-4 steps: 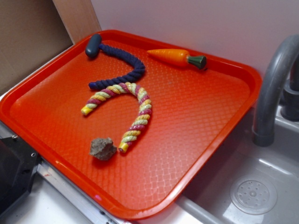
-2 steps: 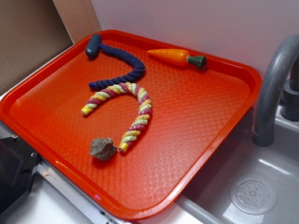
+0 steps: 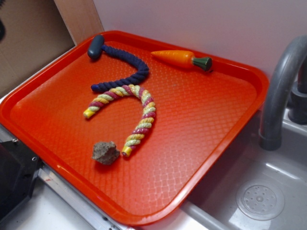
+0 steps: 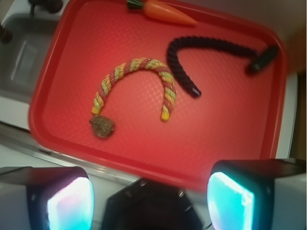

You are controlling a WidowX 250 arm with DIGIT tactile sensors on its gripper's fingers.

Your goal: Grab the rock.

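The rock (image 3: 105, 152) is a small lumpy grey-brown stone on the red tray (image 3: 206, 120), near its front edge, touching or almost touching one end of the yellow-pink rope toy (image 3: 144, 112). In the wrist view the rock (image 4: 102, 127) lies at the left end of that rope (image 4: 136, 64). My gripper (image 4: 151, 201) is open and empty, its two glowing pads (image 4: 71, 203) wide apart. It is high up over the tray's near rim, well away from the rock. In the exterior view only a dark sliver shows at the top left edge.
A navy rope toy (image 3: 127, 62) and an orange toy carrot (image 3: 180, 58) lie at the back of the tray. A grey faucet (image 3: 280, 86) and sink with drain (image 3: 260, 199) are to the right. A black box (image 3: 14, 177) sits at the tray's front left. Walls stand behind.
A dark sliver has come into the exterior view at the top left edge. The rock, ropes and carrot have not moved.
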